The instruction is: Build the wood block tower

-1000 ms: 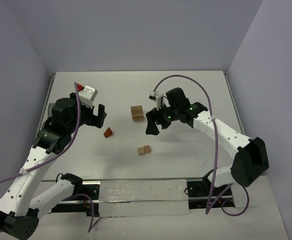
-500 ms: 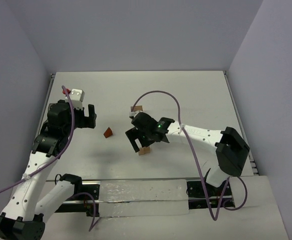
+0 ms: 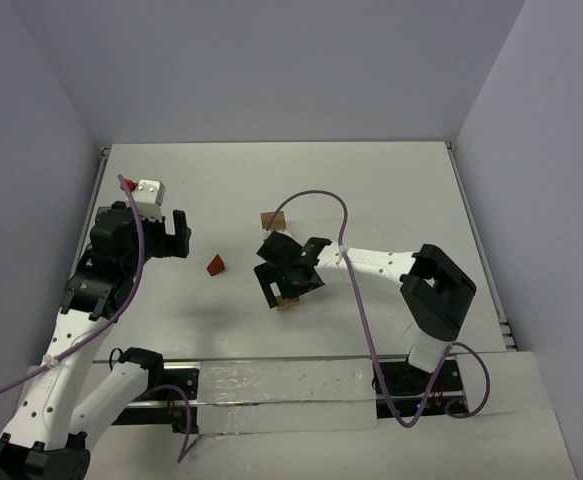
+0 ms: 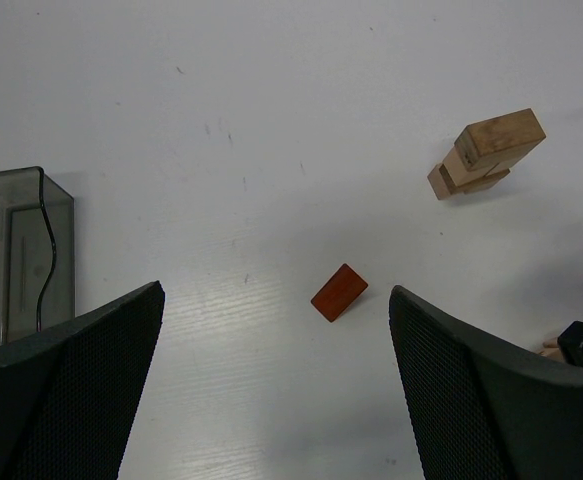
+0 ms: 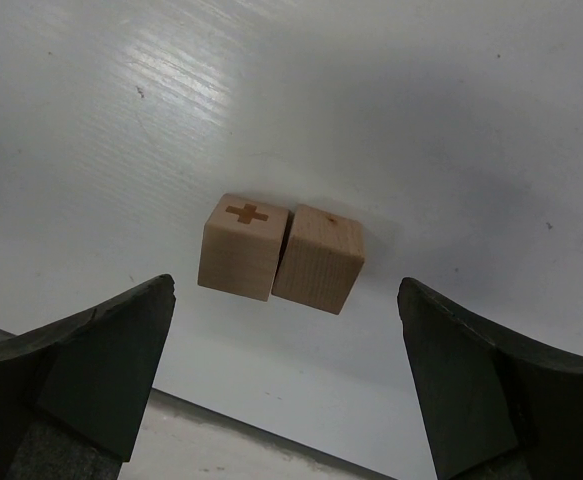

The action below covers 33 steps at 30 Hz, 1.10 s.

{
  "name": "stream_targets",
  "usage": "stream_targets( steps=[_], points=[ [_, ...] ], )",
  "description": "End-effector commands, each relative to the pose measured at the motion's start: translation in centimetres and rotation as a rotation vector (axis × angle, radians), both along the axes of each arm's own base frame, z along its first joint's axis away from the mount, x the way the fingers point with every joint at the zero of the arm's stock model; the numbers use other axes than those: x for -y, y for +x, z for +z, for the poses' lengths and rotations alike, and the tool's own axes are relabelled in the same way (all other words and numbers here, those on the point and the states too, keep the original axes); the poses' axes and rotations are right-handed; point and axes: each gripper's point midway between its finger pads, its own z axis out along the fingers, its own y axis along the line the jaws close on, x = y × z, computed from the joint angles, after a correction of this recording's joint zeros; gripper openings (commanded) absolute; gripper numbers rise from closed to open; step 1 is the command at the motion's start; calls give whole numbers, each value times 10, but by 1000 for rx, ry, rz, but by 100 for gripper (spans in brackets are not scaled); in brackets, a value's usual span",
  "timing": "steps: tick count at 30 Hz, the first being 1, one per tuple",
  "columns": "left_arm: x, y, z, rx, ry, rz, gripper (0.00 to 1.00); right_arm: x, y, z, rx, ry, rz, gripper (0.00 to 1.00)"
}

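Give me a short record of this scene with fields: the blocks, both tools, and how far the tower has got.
red wedge: lying alone on the table
loose cubes: two, side by side and touching; one bears a cross mark
stack: short, tan blocks, apart from the others
left tool: open, empty, above the table beside the red wedge
right tool: open, empty, over the loose cubes
bin: dark translucent, at the left edge of the left wrist view
progress: wedge and loose cubes not yet on the stack

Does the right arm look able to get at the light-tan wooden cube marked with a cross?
Likely yes: the open right gripper hangs over the cross-marked cube, nothing between; the plain wooden cube beside it may get caught too.
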Motion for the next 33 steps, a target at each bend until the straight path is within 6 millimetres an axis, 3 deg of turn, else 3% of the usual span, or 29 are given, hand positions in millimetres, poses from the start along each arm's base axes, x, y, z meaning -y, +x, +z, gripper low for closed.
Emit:
stream_targets(
  steps=[1,10,33],
  points=[
    [3,3,19,66,-39,-2,99,-11,5,4,-17,33,-34,100],
    [3,4,18,64,-37,-7,99,-11,5,-7,-50,20,-51,99],
    [4,5,14,65,-27,-14,99,-9,5,-9,-56,22,-55,79]
  ],
)
